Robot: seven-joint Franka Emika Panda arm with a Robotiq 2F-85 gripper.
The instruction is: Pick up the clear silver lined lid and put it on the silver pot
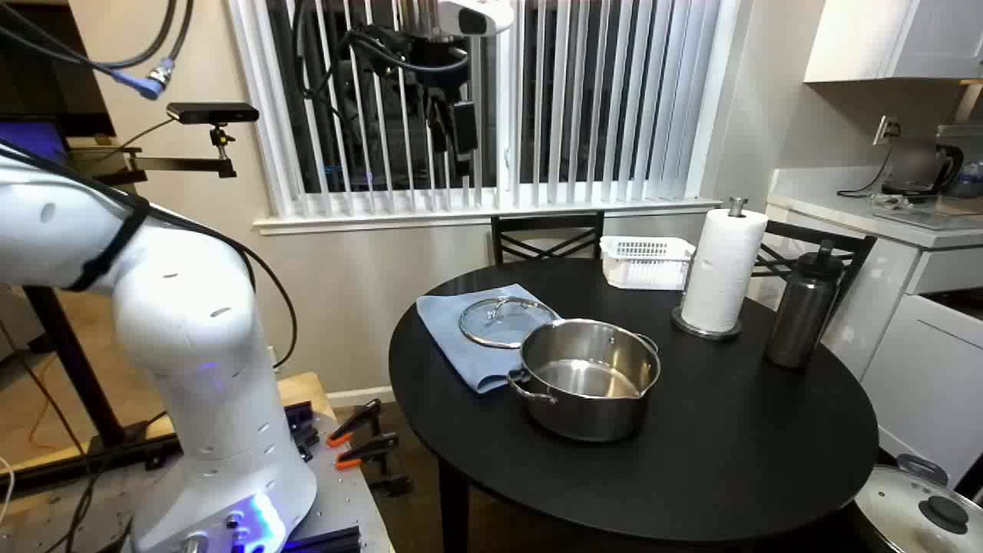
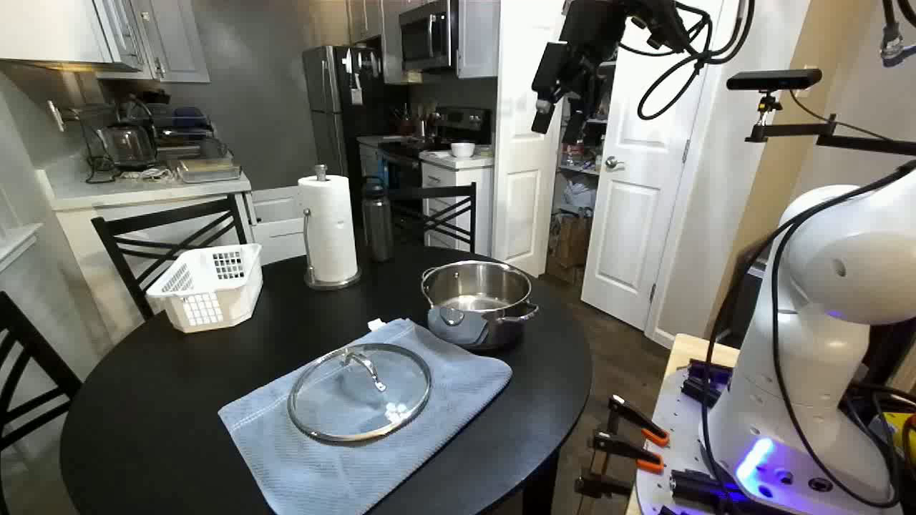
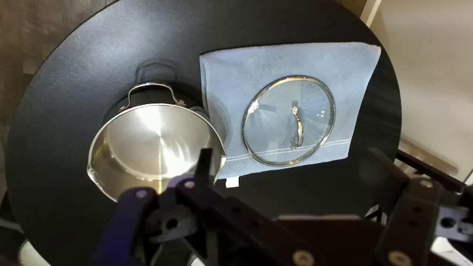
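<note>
The lid is a clear glass disc with a silver rim and an arched metal handle. It lies flat, handle up, on a folded blue-grey cloth in both exterior views [image 1: 503,321] [image 2: 358,400] and in the wrist view [image 3: 275,125]. The silver pot [image 1: 587,418] stands upright and uncovered on the table beside the cloth. It also shows in an exterior view [image 2: 501,286] and the wrist view [image 3: 173,129]. My gripper is high above the table in both exterior views [image 1: 451,146] [image 2: 558,125]. In the wrist view [image 3: 290,153] its fingers are wide apart with nothing between them.
The cloth [image 2: 286,458] lies on the round black table [image 1: 729,453]. A white basket [image 1: 645,265], a paper towel roll [image 1: 722,269] and a dark metal canister [image 1: 802,311] stand farther along the table. Chairs [image 2: 172,243] surround it.
</note>
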